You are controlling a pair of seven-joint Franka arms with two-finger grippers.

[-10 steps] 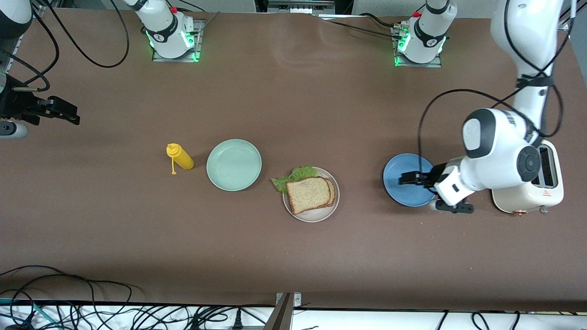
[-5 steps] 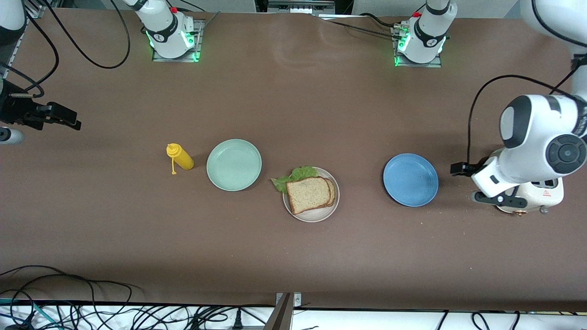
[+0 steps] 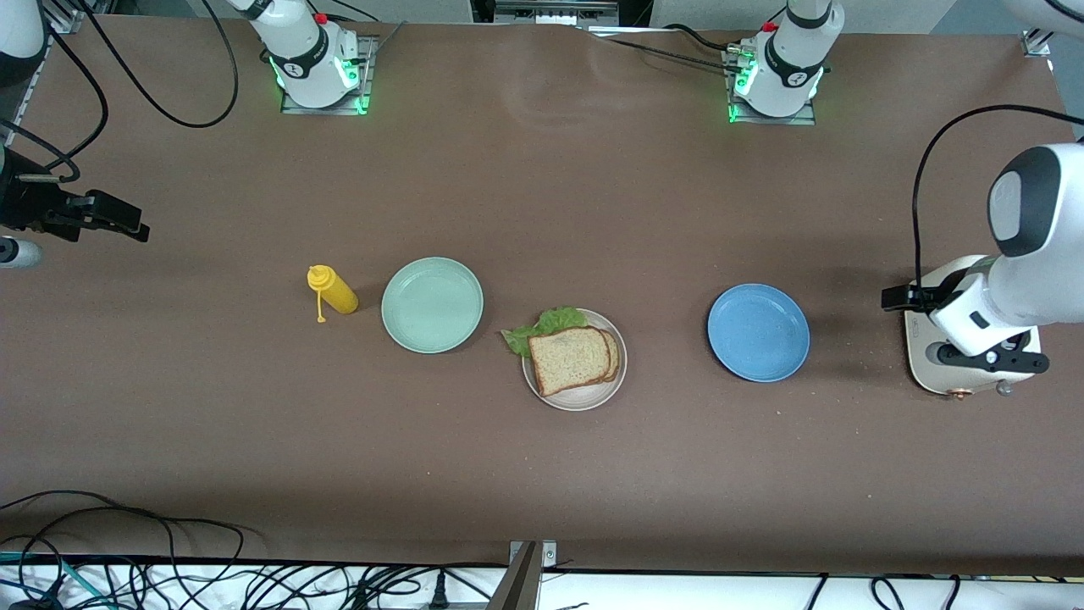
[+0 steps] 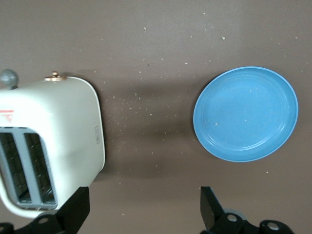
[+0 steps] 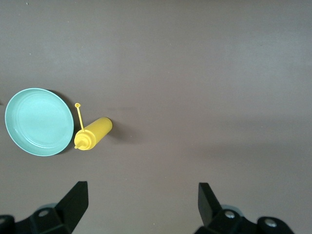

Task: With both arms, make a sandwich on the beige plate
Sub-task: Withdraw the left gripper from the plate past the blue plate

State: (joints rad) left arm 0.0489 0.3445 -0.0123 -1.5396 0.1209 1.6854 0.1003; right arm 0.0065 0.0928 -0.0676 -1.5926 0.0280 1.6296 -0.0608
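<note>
While the right gripper point(image 3: 127, 224) hangs wide open and empty over the right arm's end of the table, the sandwich point(image 3: 573, 357) lies well apart from it on the beige plate point(image 3: 584, 396), mid-table between a green plate point(image 3: 432, 305) and a blue plate point(image 3: 758, 332). At the left arm's end, the left gripper point(image 3: 899, 297) hovers open and empty over the toaster point(image 3: 931, 373), also well apart from the sandwich.

Brown table point(image 3: 542, 195) (crumb-dusted), tangled black cables point(image 3: 169, 576) along edge
</note>
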